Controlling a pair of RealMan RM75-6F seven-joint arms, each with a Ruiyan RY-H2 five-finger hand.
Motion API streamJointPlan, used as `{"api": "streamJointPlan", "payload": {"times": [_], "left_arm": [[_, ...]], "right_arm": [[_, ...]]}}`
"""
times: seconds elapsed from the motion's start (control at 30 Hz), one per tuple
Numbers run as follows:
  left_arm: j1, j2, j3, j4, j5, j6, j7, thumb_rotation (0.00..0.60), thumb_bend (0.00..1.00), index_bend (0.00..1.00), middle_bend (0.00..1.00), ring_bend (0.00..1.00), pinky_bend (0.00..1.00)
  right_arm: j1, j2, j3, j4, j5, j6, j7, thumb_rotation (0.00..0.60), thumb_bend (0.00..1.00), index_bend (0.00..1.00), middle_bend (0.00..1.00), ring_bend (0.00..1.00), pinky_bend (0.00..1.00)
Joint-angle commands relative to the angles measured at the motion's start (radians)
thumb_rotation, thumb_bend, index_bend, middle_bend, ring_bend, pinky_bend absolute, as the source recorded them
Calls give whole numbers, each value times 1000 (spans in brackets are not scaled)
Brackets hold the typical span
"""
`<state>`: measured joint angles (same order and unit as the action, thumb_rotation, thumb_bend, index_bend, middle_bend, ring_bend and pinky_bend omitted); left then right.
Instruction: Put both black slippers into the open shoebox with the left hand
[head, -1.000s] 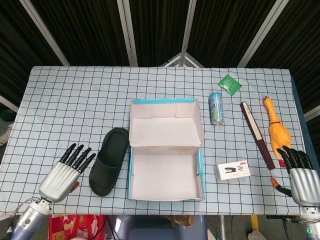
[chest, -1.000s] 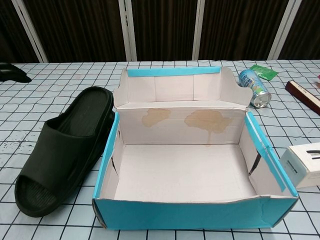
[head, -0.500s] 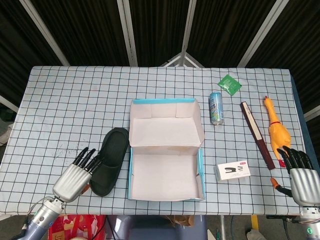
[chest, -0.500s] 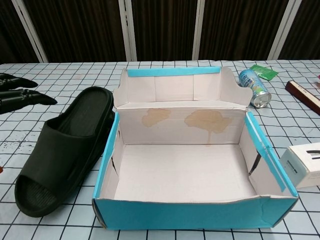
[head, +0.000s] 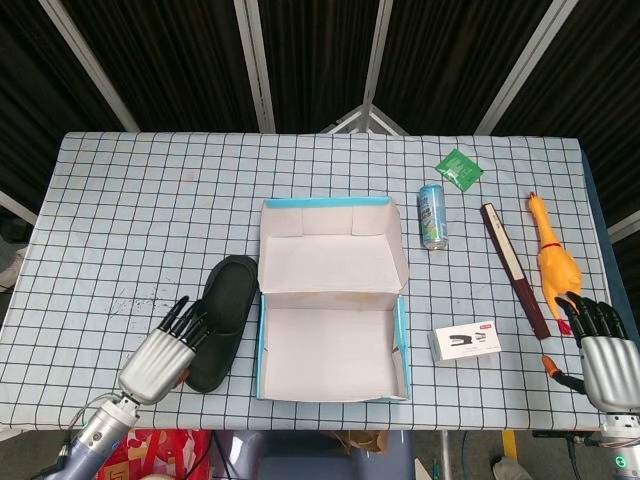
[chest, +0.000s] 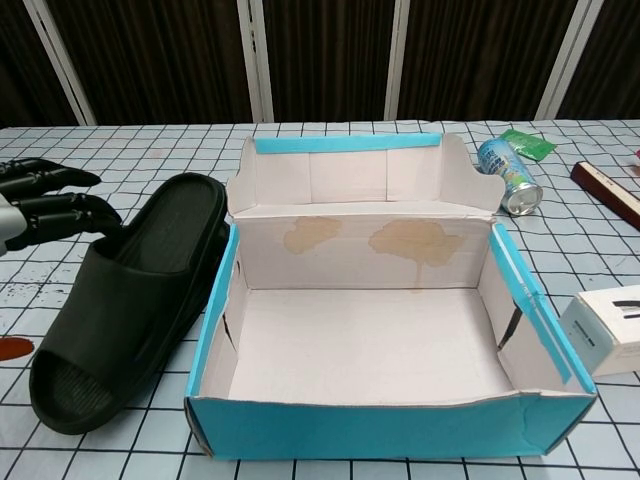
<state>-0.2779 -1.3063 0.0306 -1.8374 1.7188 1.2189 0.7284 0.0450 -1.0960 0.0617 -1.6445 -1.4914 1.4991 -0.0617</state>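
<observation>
- My left hand (head: 160, 357) is open, fingers spread, holding nothing, over the black rubber slipper's (head: 222, 318) strap.
- The slipper lies beside the open cardboard shoebox (head: 333, 352), lengthwise, open toe toward me.

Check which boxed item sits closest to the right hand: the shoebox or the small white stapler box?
The small white stapler box. It lies between the open shoebox and the right hand.

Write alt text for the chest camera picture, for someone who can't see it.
An open, empty shoebox with blue trim sits on a checked table, with one black slipper beside its left wall. The robot's left hand reaches in from the left edge, fingers spread over the slipper. A drink can lies behind the box.
</observation>
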Motion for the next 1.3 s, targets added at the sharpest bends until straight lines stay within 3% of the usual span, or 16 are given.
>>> {"api": "streamJointPlan", "payload": {"times": [0.03,0.63,1.3], "left_arm": [[-1,-6,0,4,2,3,4,600,121,163,143,0,2],[4,-46,14,30,-18,11,28,600,121,160,142,0,2],[16,-134,31,208,60,95,-59,600,122,140,128,0,2]], "right_arm": [[0,1,-1,-1,0,0,1,600,258,152,120,114,99],[-1,2,0,-2,3,-2,8,600,258,152,120,114,99],[0,-1,1,2,2,-2,15,600,259,152,120,114,99]]}}
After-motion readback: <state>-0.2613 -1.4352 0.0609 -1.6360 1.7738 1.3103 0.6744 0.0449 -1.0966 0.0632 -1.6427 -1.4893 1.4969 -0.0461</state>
